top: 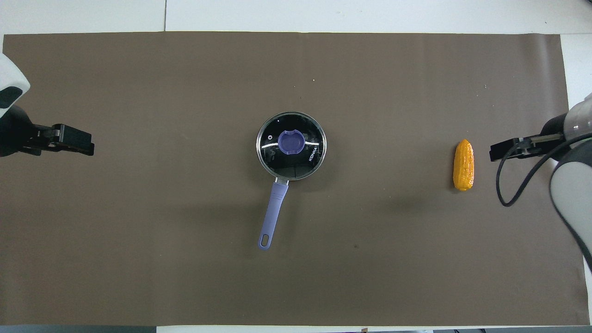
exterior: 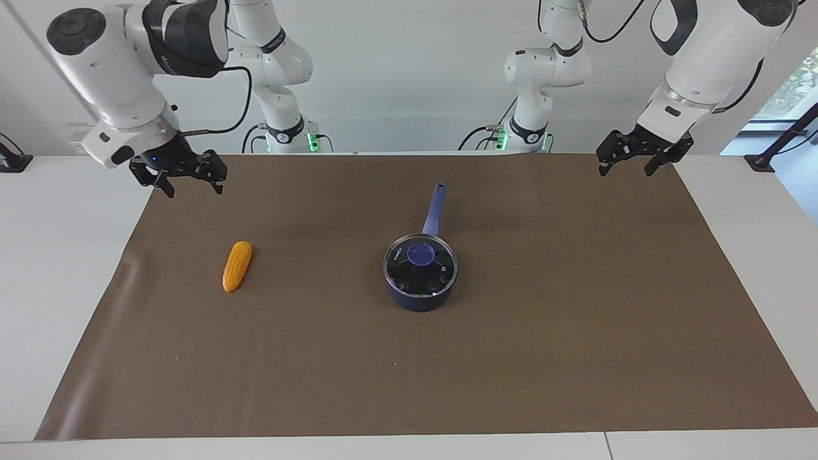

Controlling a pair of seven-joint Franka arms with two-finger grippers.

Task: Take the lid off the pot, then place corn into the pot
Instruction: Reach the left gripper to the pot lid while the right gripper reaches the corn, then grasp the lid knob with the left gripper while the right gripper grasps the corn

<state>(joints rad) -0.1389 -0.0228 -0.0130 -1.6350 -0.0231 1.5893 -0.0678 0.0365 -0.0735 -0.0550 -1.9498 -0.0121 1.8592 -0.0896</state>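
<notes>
The dark blue pot (exterior: 416, 299) stands mid-table with the glass lid (exterior: 432, 275) on it, the blue knob (exterior: 421, 254) at its centre. Its light blue handle (exterior: 434, 207) points toward the robots. The pot (top: 273, 208) and lid (top: 305, 162) also show in the overhead view. The yellow-orange corn (exterior: 237, 266) lies on the brown mat toward the right arm's end, and shows in the overhead view (top: 464, 165). My right gripper (exterior: 193, 189) hangs open and empty in the air beside the corn (top: 494, 154). My left gripper (exterior: 625, 170) hangs open and empty over the mat's edge at the left arm's end (top: 89, 149).
A brown mat (exterior: 575, 319) covers most of the white table (exterior: 57, 255). A black cable (top: 513, 185) loops from the right arm's wrist. Nothing else lies on the mat.
</notes>
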